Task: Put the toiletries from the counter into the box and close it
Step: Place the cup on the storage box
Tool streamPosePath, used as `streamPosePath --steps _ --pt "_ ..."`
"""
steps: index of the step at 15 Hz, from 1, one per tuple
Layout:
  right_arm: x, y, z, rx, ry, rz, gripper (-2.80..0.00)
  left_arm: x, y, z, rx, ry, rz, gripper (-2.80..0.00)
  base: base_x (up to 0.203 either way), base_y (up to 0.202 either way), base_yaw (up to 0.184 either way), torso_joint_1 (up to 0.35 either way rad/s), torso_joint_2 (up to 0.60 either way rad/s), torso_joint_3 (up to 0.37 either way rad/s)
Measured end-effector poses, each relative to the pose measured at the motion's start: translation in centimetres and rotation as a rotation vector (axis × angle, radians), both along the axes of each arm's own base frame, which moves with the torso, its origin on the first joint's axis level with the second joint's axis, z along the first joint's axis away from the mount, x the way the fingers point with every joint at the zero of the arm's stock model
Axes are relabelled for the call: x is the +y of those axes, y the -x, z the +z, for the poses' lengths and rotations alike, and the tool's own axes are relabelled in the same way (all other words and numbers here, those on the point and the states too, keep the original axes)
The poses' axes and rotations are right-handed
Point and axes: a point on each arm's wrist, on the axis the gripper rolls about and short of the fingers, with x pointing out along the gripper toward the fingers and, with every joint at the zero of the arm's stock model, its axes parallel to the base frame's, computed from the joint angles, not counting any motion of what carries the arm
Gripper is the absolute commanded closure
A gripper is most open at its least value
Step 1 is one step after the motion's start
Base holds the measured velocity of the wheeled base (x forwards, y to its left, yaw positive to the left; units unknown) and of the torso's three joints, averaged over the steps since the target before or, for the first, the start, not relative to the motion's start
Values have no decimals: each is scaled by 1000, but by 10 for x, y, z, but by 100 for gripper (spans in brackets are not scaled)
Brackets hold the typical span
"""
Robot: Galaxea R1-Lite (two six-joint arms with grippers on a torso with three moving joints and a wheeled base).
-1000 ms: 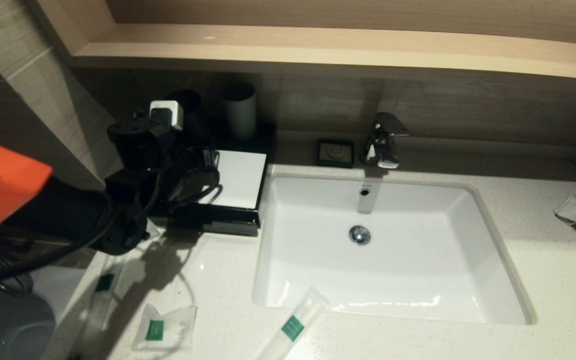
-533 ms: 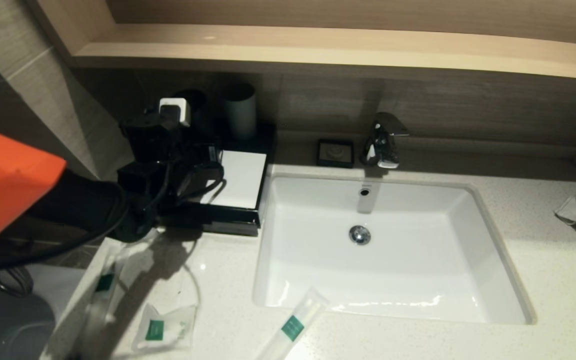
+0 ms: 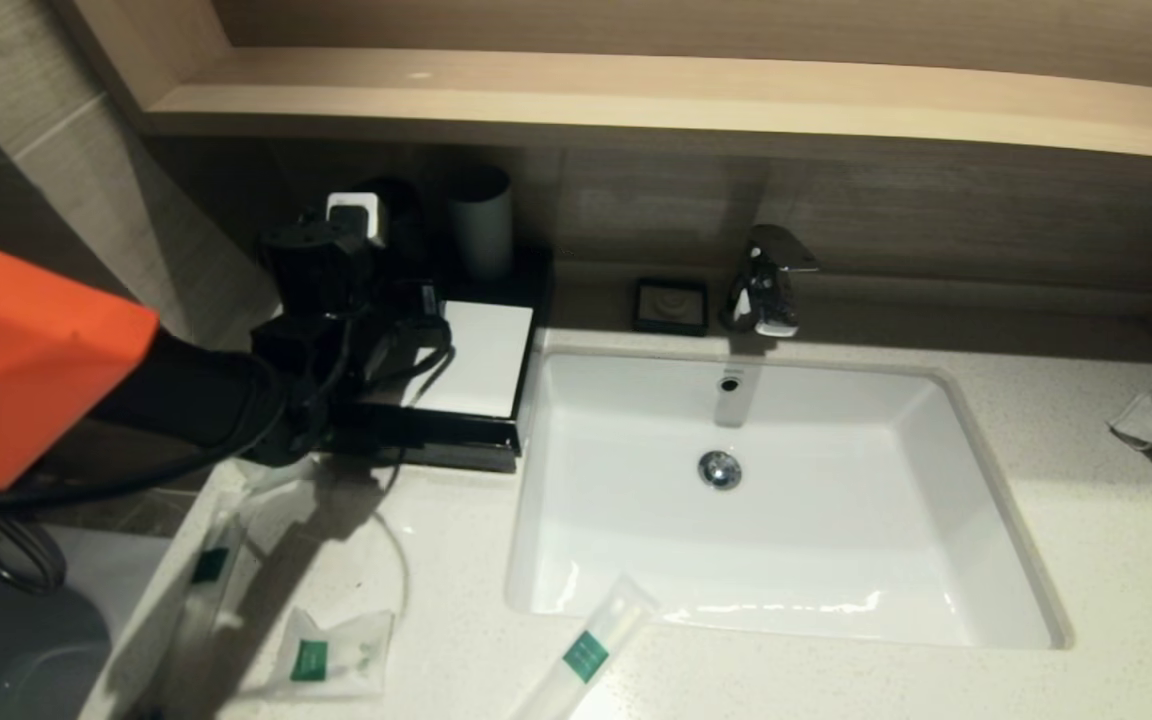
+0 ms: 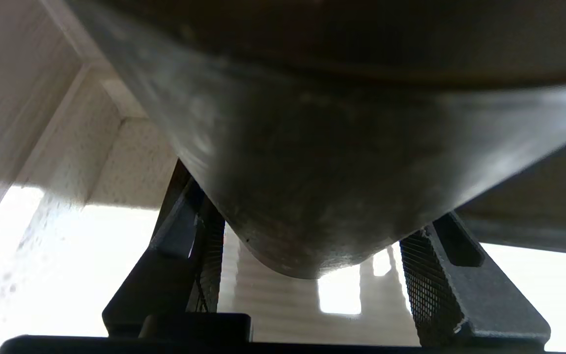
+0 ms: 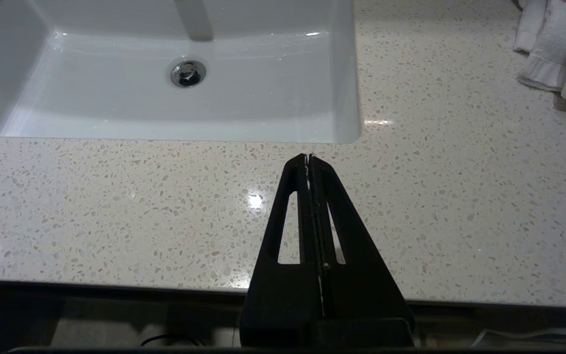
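Green unreadable labels on three packets (image 3: 331,655); left gripper (image 4: 312,275) spread, right gripper (image 5: 308,158) pressed together.

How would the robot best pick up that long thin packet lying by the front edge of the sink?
Probably from above, across the middle of the long packet near its green label. It lies flat and slanted on the counter, so fingers should close on its narrow width, not its length.
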Motion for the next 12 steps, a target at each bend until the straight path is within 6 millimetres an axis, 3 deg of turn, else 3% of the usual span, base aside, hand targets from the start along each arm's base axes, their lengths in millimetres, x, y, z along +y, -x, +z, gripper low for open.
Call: streamPosePath --steps 12 --pt "0 0 0 0 0 1 0 2 -16 1 -3 0 17 0 0 0 0 0 0 0"
